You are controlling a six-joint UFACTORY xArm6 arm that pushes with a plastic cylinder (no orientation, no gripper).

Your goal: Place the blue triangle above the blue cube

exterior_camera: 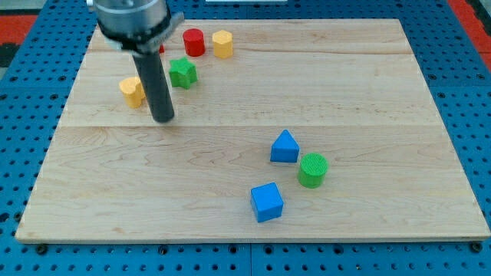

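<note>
Camera view | my tip holds nothing, beside yellow block | green cylinder beside blue triangle

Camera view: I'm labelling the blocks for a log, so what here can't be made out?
- Yellow block: right side hidden behind the rod; shape unclear.
- Red piece beside the rod: mostly covered by the arm's housing.
- Arm above the housing: cut off by the view's top.
- My tip shows, touching no block.

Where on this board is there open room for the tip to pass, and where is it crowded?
Open: the view's right half above the blue triangle, and the bottom left, left of the blue cube. Crowded: the top left, where my tip stands among the yellow block, green block and red cylinder.
</note>
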